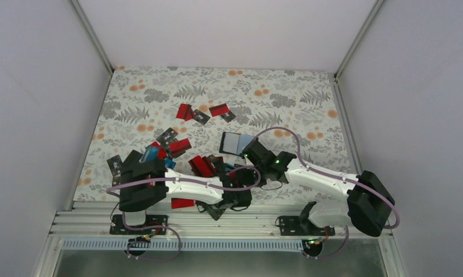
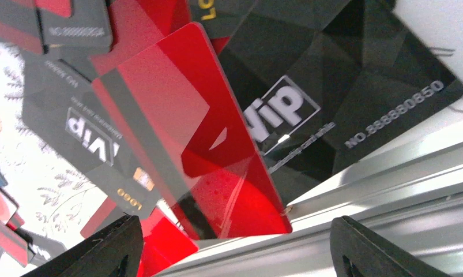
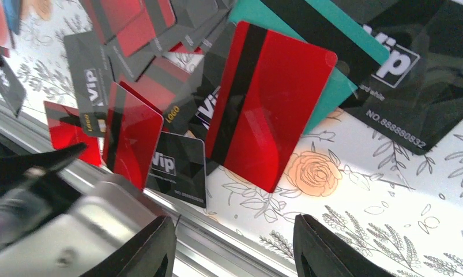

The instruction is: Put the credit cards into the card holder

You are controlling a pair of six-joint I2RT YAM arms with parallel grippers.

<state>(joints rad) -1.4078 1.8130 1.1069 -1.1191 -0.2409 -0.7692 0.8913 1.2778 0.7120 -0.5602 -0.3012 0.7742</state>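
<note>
Many credit cards [image 1: 183, 147], red, black and a few blue, lie scattered over the floral table, most in a heap at the near middle. A black-edged rectangle with a pale face [image 1: 231, 142], possibly the card holder, lies just beyond my right gripper [image 1: 247, 163]. My left gripper [image 2: 234, 257] is open and empty, low by the near rail, in front of a tilted red card [image 2: 200, 133] and a black VIP card [image 2: 338, 98]. It also shows in the top view [image 1: 220, 208]. My right gripper [image 3: 240, 251] is open and empty above the cloth, just short of a red striped card [image 3: 269, 104] lying on a teal card [image 3: 338, 86].
An aluminium rail [image 2: 390, 190] runs along the table's near edge under the left fingertips. The left arm [image 3: 73, 219] lies close on the right gripper's left. White walls [image 1: 50, 104] close in the sides and back. A few cards [image 1: 203, 112] lie farther back.
</note>
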